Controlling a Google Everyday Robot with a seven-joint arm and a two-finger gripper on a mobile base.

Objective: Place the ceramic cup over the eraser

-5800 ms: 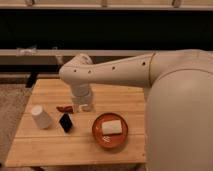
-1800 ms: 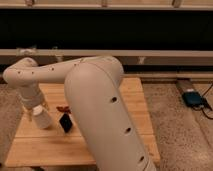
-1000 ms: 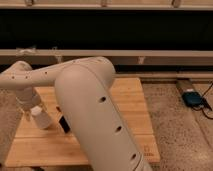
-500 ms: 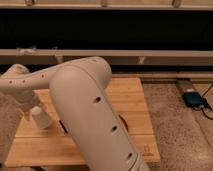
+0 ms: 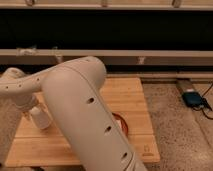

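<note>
Wooden table (image 5: 135, 95), pale and slatted, bare along its right and far edges, with open floor beyond on the right. White arm (image 5: 85, 115) sweeping across the middle, hiding most of the top. Gripper (image 5: 34, 110) low over the table's left side, near the left edge; closed or not, cannot tell. Ceramic cup (image 5: 41, 118) right against it, tilted; resting on the boards or lifted, cannot tell. Orange plate (image 5: 121, 126) showing its right part from behind the arm, a bit of the white block on it in view. Dark blue box (image 5: 192, 97) with a cable on the floor, well apart to the right.
</note>
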